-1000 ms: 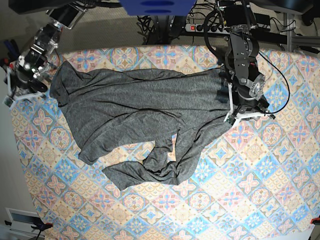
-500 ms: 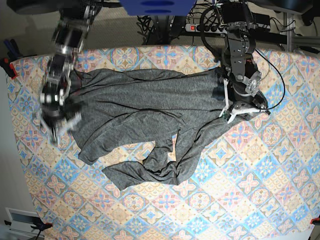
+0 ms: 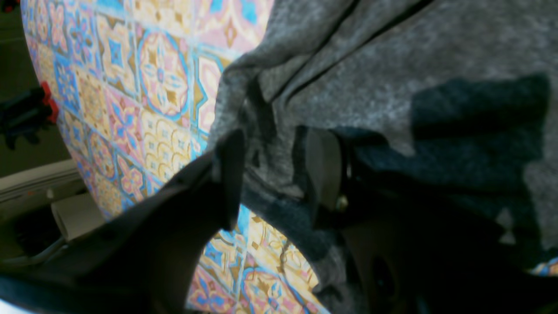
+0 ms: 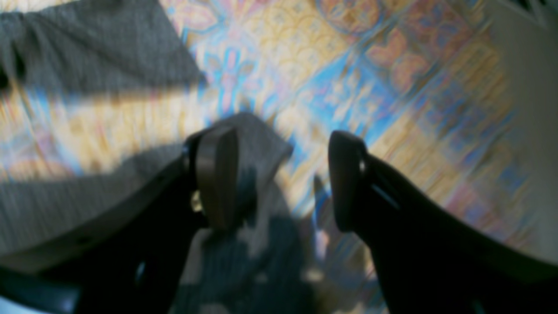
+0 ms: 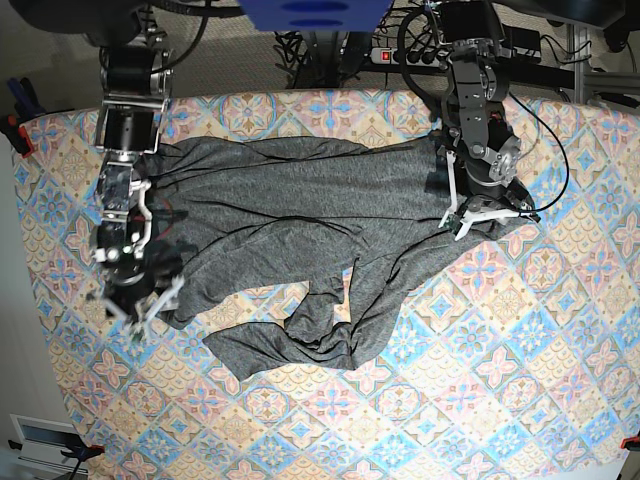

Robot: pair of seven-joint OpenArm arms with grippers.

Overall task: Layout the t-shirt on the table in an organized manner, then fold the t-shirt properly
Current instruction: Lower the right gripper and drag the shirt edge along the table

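Note:
The dark-grey t-shirt [image 5: 290,210] lies crumpled across the back half of the table [image 5: 480,370], with its lower part bunched in folds near the middle. My left gripper [image 5: 478,215] sits at the shirt's right edge. In the left wrist view this gripper [image 3: 274,174] has its jaws partly apart, with t-shirt [image 3: 392,56] cloth lying between and under them, over the table [image 3: 161,78]. My right gripper [image 5: 135,305] hovers at the shirt's lower-left edge. In the blurred right wrist view it [image 4: 283,179] stands wide open; a t-shirt [image 4: 87,52] corner lies by its left finger [image 4: 216,174] on the table [image 4: 348,65].
A power strip [image 5: 400,55] and cables run behind the table's back edge. Red clamps [image 5: 12,130] grip the table's left rim. A blue object [image 5: 315,12] hangs at the top centre. The patterned cloth in front of the shirt is bare.
The right arm has swung from the table's far left corner across the shirt's left side down to its lower-left edge. The left gripper has shifted slightly toward the back.

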